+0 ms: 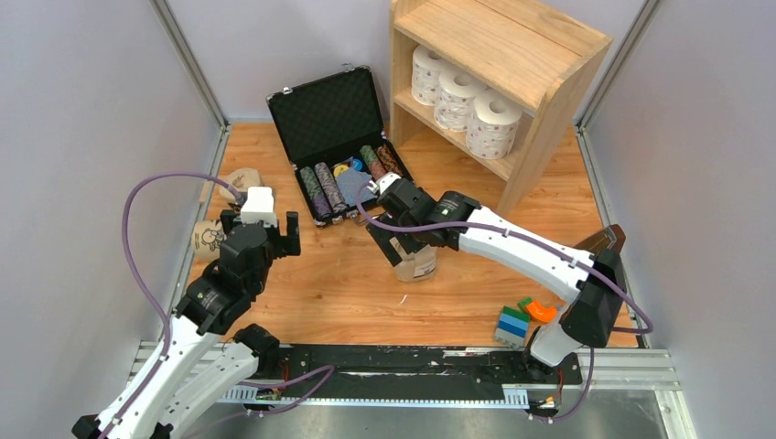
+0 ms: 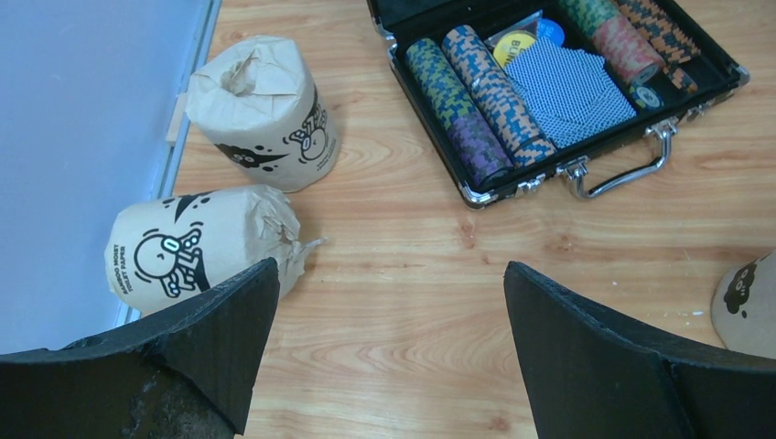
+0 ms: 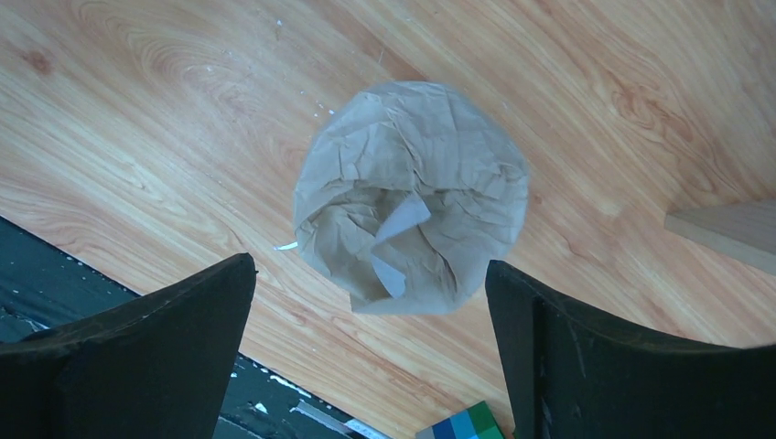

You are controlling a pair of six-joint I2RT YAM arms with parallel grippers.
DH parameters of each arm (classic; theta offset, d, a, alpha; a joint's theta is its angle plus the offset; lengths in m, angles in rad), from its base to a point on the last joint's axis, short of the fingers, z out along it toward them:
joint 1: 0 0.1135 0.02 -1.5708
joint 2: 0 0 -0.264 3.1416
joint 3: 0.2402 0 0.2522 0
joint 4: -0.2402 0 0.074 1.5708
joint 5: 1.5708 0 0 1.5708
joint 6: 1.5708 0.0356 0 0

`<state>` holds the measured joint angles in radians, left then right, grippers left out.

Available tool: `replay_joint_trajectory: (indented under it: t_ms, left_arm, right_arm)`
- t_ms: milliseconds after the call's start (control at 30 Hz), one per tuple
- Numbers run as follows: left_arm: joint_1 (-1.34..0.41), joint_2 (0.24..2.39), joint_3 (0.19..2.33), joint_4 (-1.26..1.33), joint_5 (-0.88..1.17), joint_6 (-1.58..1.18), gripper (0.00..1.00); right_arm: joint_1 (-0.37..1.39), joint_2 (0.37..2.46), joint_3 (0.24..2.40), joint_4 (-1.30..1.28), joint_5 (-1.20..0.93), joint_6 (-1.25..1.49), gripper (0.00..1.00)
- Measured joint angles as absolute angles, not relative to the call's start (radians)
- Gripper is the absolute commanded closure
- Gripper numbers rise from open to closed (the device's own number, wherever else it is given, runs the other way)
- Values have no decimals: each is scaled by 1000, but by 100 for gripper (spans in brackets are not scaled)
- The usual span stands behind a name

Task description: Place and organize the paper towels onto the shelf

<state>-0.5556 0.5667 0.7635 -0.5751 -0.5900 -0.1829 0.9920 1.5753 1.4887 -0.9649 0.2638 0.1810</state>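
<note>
Three white rolls (image 1: 458,99) sit in a row on the inner board of the shelf (image 1: 512,37), at the far right of the counter (image 1: 348,293). They stand side by side and touch each other.

The middle tan roll (image 3: 412,197) stands on end on the counter, in front of the shelf and well apart from it. I see its crumpled paper top from above. My right tool (image 3: 371,274) hangs right over it with its fingers spread wide, one on each side of the roll. I think neither finger touches the paper, but looking straight down I cannot be sure.

Two other tan rolls are at the left edge of the counter, near the wall. The standing tan roll (image 2: 265,110) is on end and has a black cartoon print on its side. The lying tan roll (image 2: 201,242) is on its side, close to the standing one but not touching it. My left tool (image 2: 392,274) hovers over the counter just beside the lying tan roll. Its fingers are spread wide and hold nothing.

The black case (image 1: 329,110) lies open between these two rolls and the shelf. Inside it are rows of striped chips (image 2: 476,91) and some blue cards (image 2: 567,87). Near the base of my right arm are small coloured blocks (image 1: 512,325).
</note>
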Motion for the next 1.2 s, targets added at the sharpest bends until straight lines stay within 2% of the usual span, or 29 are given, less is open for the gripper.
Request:
replay_joint_trajectory:
  t_ms: [467, 800, 1200]
  left_arm:
    - [-556, 610, 764, -572, -570, -165, 0]
    - [-556, 619, 758, -570, -558, -155, 0]
    - [-556, 618, 755, -564, -555, -150, 0]
  right_arm:
    - [982, 1723, 1407, -874, 137, 161, 3]
    - [974, 1761, 1366, -848, 133, 166, 5]
    - [973, 1746, 1547, -952, 124, 163, 5]
